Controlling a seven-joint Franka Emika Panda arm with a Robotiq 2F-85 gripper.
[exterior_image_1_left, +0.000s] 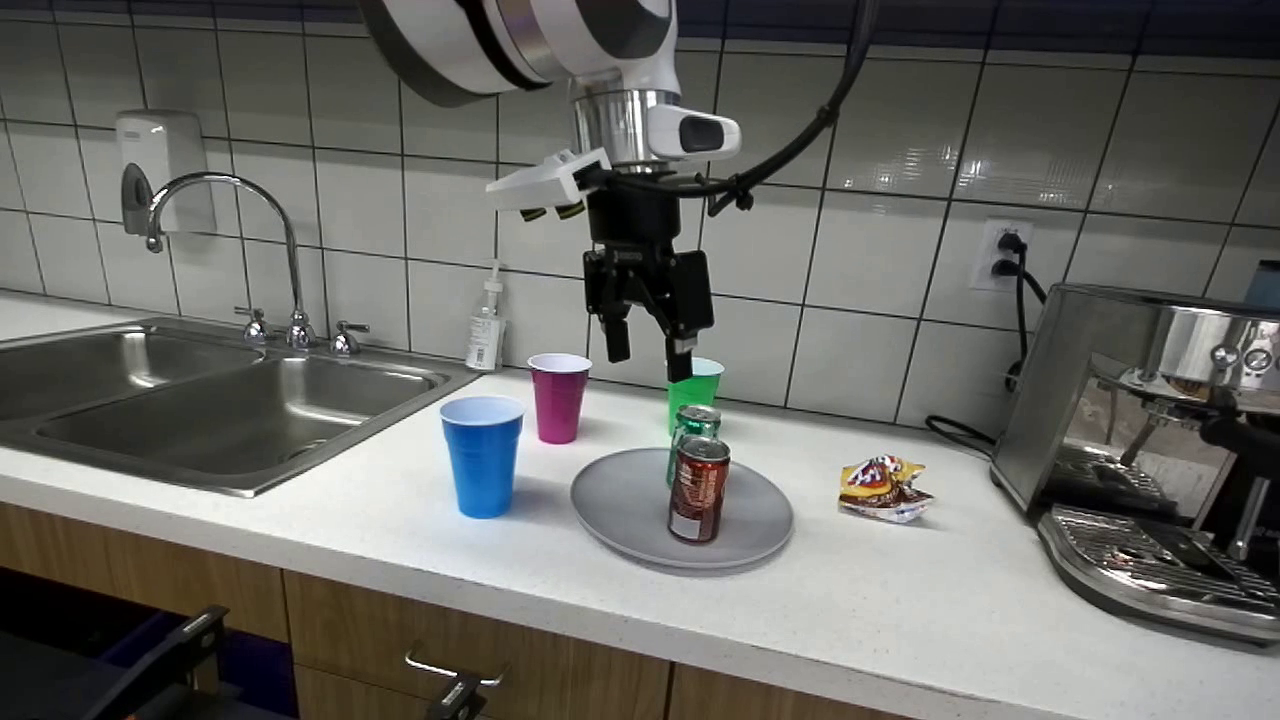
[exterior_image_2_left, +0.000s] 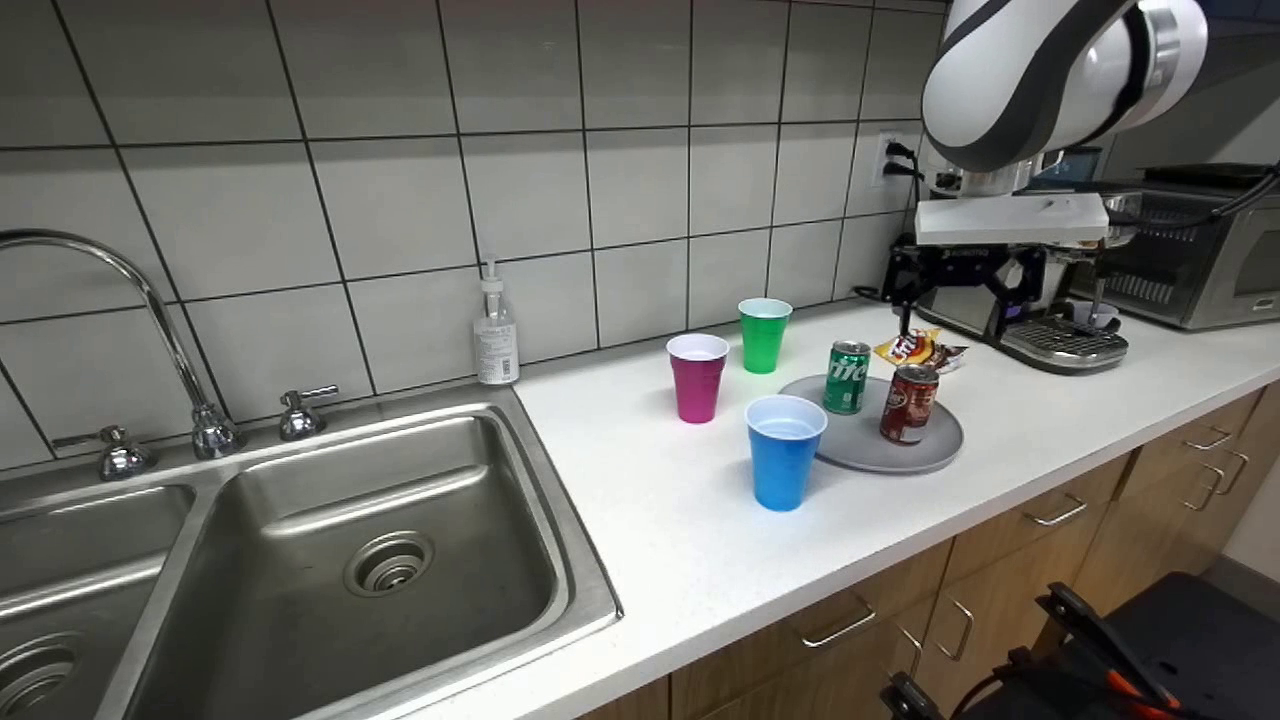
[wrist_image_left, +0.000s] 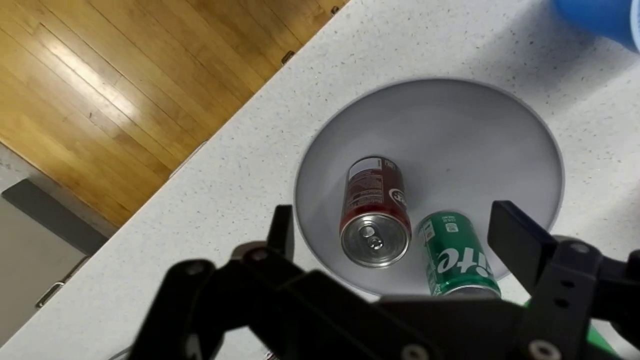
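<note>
A dark red metal soda can and a green metal soda can with white lettering stand upright on a round grey plate, near each other with a gap between. The plate lies on a white speckled table; a blue plastic cup stands near it, a magenta plastic cup and a green plastic cup are farther back, and across from the blue cup lies a crumpled yellow-and-brown snack bag. Past the bag sits a silver espresso machine; past the cups, a stainless steel double sink is set before a pale tiled wall. The black fingers hang higher than both cans, spread wide, touching neither.
</note>
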